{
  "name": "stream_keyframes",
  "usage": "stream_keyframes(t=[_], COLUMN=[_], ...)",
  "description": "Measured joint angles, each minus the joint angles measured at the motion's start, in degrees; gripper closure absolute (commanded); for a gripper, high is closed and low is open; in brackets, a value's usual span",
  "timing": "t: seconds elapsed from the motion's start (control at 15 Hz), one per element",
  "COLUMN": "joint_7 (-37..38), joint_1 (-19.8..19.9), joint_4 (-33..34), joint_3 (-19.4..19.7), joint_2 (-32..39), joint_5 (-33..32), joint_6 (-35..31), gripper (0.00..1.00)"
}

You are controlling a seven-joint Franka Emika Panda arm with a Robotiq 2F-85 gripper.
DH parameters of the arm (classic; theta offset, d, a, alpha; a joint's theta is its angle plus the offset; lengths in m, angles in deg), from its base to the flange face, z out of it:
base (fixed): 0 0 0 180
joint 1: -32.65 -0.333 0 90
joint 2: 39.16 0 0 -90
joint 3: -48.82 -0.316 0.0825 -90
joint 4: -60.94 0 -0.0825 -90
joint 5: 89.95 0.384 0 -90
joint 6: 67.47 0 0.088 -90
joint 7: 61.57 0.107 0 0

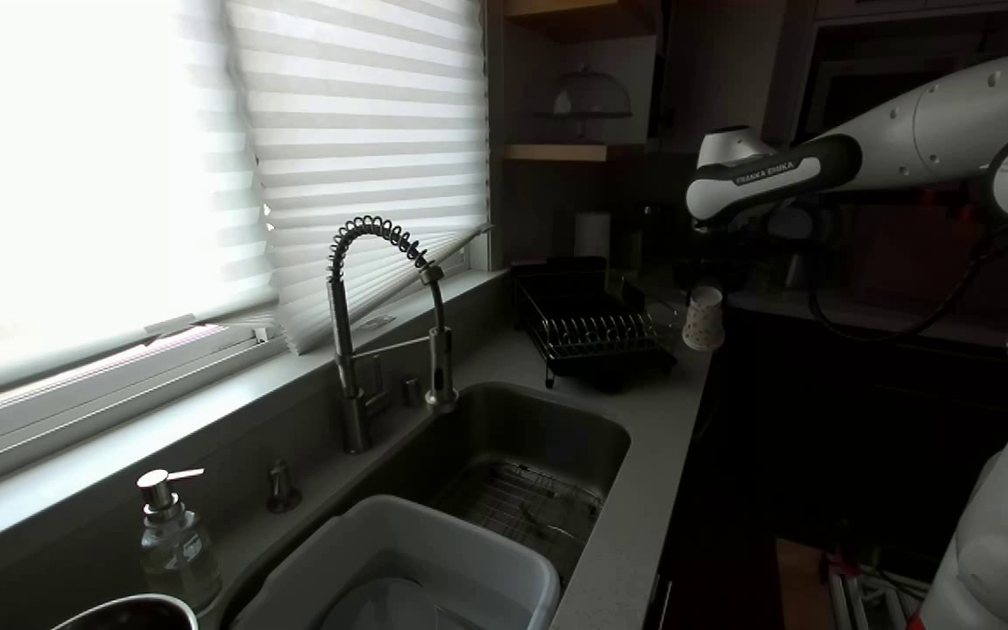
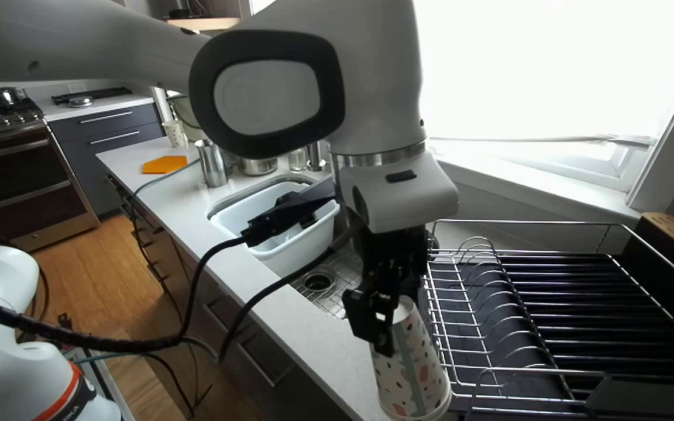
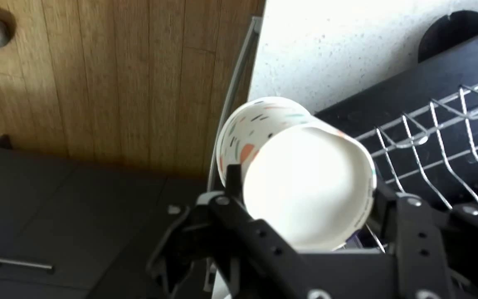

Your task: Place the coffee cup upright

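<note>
At the lower middle of an exterior view, the coffee cup [image 2: 412,371] is upside down and slightly tilted; the gripper [image 3: 308,189], closed to the cup's width, holds it by the narrow end. To the right of it stands the dish rack [image 2: 600,318]; farther, left of centre, is a white tub [image 2: 308,242].

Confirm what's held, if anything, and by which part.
The cup, upside down, held between the jaws by its sides near the narrow base end.
</note>
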Motion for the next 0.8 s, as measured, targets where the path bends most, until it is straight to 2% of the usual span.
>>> stream_keyframes(t=[0.2,0.27,0.53,0.6,0.8], joint_7=[5.0,6.3,8.8,8.9,8.9], joint_1=[-0.4,-0.7,-1.2,-1.2,-1.2], joint_4=[-5.4,-7.2,-11.1,-11.2,-11.1], joint_3=[-1.8,-2.2,-3.1,-3.1,-3.1], joint_2=[-1.2,-1.5,-2.0,-2.1,-2.3], joint_5=[0.0,0.1,0.1,0.1,-0.1], joint_6=[-2.1,-3.2,-6.4,-6.4,-6.4], gripper=[0.58,0.33,0.33,0.58,0.58])
